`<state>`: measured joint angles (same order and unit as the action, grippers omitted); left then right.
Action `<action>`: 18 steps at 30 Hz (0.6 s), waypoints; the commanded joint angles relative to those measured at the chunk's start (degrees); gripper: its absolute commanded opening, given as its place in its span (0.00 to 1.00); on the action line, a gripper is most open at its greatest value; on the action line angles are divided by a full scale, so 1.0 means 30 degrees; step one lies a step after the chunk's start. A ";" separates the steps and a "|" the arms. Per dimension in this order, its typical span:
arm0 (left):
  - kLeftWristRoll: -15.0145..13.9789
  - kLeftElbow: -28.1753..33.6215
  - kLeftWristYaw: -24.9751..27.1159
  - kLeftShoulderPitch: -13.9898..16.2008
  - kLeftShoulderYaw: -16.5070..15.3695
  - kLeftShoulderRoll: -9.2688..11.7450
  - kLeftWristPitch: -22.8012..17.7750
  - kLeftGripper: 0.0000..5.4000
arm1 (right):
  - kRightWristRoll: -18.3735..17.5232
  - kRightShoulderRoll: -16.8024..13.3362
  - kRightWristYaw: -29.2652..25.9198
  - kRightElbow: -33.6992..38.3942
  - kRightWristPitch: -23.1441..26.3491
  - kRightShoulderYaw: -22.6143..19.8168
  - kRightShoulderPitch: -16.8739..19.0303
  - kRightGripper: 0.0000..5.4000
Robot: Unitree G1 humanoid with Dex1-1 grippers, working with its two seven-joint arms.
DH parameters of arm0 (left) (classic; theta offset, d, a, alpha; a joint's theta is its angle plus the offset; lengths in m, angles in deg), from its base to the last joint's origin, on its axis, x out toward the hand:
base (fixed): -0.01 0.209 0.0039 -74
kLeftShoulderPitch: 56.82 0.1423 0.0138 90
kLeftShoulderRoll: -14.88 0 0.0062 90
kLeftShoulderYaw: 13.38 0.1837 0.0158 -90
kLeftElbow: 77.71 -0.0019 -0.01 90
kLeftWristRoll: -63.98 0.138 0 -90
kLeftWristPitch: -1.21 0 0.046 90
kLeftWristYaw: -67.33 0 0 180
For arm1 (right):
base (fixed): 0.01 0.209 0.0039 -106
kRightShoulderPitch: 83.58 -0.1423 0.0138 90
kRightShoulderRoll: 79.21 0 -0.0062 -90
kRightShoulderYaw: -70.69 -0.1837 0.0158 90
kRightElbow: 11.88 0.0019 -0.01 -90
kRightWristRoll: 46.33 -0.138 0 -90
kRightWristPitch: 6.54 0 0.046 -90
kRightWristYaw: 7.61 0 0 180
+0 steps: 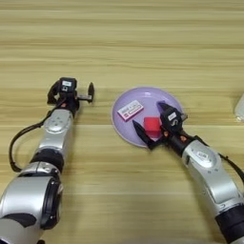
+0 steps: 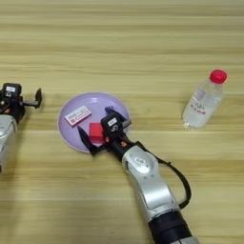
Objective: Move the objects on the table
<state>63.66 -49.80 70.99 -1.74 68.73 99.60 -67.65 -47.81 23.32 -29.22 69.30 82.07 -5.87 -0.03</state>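
- Your right gripper [image 1: 151, 125] sits over the plate [image 1: 157, 96], fingers apart around the red cube [image 1: 152, 124].
- The packet [image 1: 130, 110] lies on the plate; its print is unreadable.
- The bottle [image 2: 204, 100] stands right of the plate, label unreadable.
- Your left gripper [image 1: 71, 91] rests left of the plate, fingers apart.
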 commanded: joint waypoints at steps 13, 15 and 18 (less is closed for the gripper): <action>0.0062 0.0067 -0.0036 -0.0089 0.0159 -0.0056 -0.0086 1.00 | -0.0623 0.0024 -0.0319 -0.0172 0.1230 -0.0290 -0.0222 0.95; 0.0059 0.0076 -0.0041 -0.0087 0.0155 -0.0059 -0.0076 1.00 | -0.0754 0.0015 -0.0442 -0.0124 0.1431 -0.0295 -0.0220 0.89; 0.0061 0.0112 -0.0062 -0.0086 0.0160 -0.0080 -0.0074 1.00 | -0.0996 -0.0024 -0.0680 -0.0026 0.1877 -0.0287 -0.0195 0.84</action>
<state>63.67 -49.79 70.94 -1.74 68.92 99.38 -67.65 -50.00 23.34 -30.68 69.31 85.64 -6.44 -0.42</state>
